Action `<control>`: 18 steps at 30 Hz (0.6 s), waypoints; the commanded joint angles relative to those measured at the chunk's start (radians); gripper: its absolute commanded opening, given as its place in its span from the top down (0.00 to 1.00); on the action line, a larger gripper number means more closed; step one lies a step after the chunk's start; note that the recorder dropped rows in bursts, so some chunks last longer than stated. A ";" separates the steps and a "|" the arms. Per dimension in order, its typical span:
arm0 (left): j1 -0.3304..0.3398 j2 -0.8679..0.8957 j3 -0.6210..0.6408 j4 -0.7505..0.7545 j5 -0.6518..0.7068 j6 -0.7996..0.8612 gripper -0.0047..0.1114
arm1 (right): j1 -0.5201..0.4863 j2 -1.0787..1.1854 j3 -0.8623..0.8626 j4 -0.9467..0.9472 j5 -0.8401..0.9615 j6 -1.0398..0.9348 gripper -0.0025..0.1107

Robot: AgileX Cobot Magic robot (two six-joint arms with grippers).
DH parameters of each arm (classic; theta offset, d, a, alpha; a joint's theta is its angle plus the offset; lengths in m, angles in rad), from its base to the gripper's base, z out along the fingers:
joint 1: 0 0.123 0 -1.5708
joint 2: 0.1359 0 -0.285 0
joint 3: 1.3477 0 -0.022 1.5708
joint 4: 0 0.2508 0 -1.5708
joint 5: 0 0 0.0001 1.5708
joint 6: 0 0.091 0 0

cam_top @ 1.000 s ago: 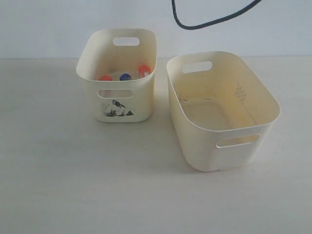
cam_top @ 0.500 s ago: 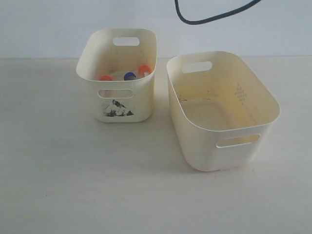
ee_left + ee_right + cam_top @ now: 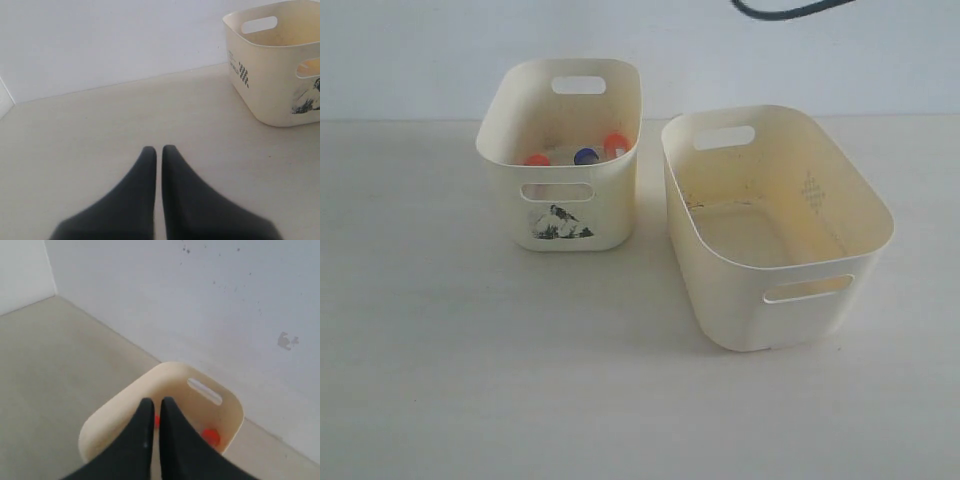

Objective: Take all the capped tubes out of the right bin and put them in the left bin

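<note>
Jaws of both the left gripper [image 3: 158, 150] and right gripper [image 3: 156, 402] are pressed together, empty. The capped tubes [image 3: 585, 156] lie in the left bin [image 3: 612, 205]; the right bin [image 3: 790, 300], at its 4 o'clock, looks bare. Risk: the right gripper, high up and back from the left bin, dips and tips it

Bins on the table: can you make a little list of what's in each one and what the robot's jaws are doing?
left bin: three capped tubes showing, two orange caps, one blue
right bin: no tubes visible
left gripper: jaws shut, holding nothing
right gripper: jaws shut, holding nothing, high up and back from left bin
</note>
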 commanded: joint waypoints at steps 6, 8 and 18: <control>-0.001 0.000 -0.004 -0.004 -0.010 -0.013 0.92 | 0.000 -0.329 0.077 -0.128 0.311 -0.007 0.94; -0.001 0.000 -0.004 -0.004 -0.010 -0.013 0.92 | -0.002 -0.419 0.124 -0.152 0.298 -0.007 0.94; -0.001 0.000 -0.004 -0.004 -0.010 -0.013 0.92 | -0.242 -0.890 0.509 -0.139 0.088 0.099 0.94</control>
